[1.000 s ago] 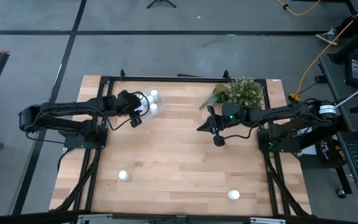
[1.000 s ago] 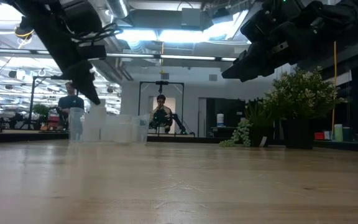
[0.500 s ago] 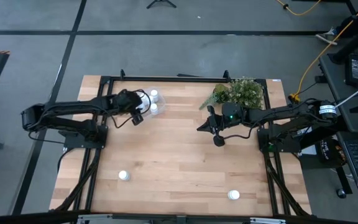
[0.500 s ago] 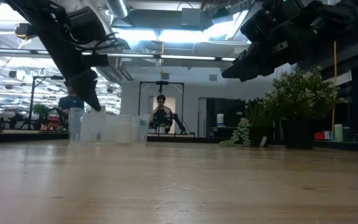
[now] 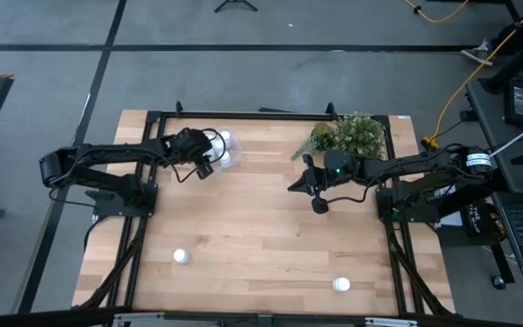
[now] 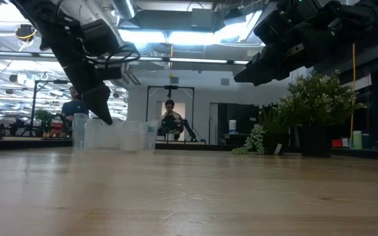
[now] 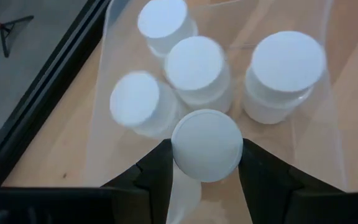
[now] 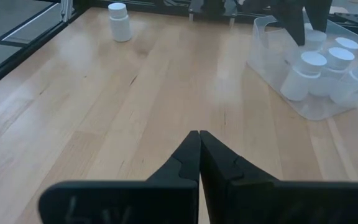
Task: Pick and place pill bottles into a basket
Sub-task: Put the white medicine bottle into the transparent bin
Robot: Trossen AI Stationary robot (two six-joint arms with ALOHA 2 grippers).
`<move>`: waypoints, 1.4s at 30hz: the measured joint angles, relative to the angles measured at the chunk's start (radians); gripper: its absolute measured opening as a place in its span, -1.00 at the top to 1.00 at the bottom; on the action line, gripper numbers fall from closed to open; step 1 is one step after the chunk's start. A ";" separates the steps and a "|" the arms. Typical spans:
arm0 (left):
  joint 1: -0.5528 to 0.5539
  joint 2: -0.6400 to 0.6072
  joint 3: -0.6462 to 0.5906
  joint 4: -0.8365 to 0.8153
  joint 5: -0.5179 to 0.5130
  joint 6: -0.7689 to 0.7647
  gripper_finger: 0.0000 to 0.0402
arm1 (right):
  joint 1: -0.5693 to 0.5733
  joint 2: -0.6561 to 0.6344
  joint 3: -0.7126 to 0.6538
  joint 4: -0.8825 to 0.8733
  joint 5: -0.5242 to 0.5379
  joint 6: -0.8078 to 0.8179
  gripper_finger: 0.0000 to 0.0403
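My left gripper (image 5: 204, 169) is shut on a white pill bottle (image 7: 207, 144) over the clear basket (image 5: 218, 154) at the table's far left. Several white-capped bottles (image 7: 197, 65) stand upright on the basket's floor. The basket also shows in the low view (image 6: 113, 134) and the right wrist view (image 8: 272, 59). Two more bottles stand on the table, one near left (image 5: 181, 257) and one near right (image 5: 340, 284). My right gripper (image 5: 319, 205) is shut and empty (image 8: 199, 134), above the table's middle right. My left gripper pinches the bottle between its two fingers (image 7: 157, 168), one on each side at the white cap (image 7: 207, 134). The fingers point down from above. The bottle stands upright over the basket's inside. Whether its base touches the basket's floor I cannot tell.
A green bushy plant (image 5: 352, 134) stands at the table's far right, behind my right arm. A black frame (image 5: 243, 115) runs along the table's far edge and sides. Bare wood lies between the two loose bottles. A person (image 6: 170, 121) sits in the room beyond.
My left gripper has moved with its bottle toward the table's far right, to the basket, and has come down a little. It has stayed shut on the bottle. My right arm has kept still.
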 joint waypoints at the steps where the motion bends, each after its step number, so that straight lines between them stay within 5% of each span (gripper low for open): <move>1: 0.006 0.000 0.000 0.000 0.000 0.000 0.26 | 0.000 0.000 0.000 0.000 0.000 0.000 0.96; 13: 0.026 0.000 0.000 0.001 0.014 -0.003 0.00 | 0.000 0.000 0.000 -0.001 0.000 0.000 0.96; 28: 0.023 -0.016 0.001 -0.001 0.016 0.023 0.05 | 0.000 0.000 0.000 -0.001 0.000 0.006 0.96; 42: -0.083 -0.165 0.149 -0.191 0.090 0.073 0.11 | 0.000 0.000 0.000 -0.005 0.000 0.006 0.96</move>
